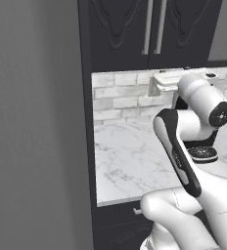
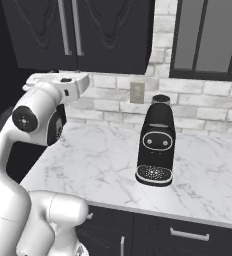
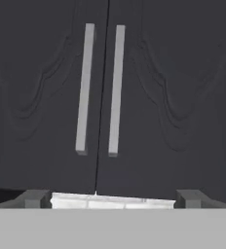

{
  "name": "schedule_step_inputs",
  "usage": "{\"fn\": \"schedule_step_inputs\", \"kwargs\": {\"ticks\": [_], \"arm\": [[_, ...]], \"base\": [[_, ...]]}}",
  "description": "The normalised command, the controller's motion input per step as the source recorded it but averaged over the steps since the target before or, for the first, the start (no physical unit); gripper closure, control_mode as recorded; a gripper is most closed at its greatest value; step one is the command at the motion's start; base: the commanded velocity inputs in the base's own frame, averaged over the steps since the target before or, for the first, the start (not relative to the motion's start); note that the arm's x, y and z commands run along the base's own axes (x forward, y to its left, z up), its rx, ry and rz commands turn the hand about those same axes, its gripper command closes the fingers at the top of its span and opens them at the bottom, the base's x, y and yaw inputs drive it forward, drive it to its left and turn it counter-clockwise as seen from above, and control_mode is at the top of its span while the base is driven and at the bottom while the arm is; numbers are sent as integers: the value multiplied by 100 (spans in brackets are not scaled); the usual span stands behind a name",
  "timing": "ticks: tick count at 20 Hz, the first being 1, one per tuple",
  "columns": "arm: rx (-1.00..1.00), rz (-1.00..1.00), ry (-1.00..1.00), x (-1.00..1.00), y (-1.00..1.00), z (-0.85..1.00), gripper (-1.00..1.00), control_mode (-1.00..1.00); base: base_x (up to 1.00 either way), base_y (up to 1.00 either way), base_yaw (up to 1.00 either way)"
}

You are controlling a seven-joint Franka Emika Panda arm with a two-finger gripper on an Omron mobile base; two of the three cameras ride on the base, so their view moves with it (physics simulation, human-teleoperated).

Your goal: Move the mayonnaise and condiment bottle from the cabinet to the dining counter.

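Even flat rendered light, my views soft, low-res; cabinet (image 3: 159, 97) doors dim, faint shading round carved panels.

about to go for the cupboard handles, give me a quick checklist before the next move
1. Cabinet doors shut: ok, both closed.
2. Handles in front of the hand: ok, both bars show.
3. Gripper open and empty: ok.
4. Gripper touching a handle: not ok, apart from them.
5. Coffee machine out of the way: ok, it stands lower, on the worktop.
6. Mayonnaise and bottle inside: cannot tell, doors hide them.
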Motion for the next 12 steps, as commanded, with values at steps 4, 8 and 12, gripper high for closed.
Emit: {"fn": "schedule_step_inputs", "kwargs": {"ticks": [4,8,12], "arm": [[4,0,-17,25,-13,43,-100,-100],[2,0,-14,25,-1,44,-100,-100],[0,0,-10,28,0,40,-100,-100]], "base": [[0,0,0],[0,0,0],[0,0,0]]}}
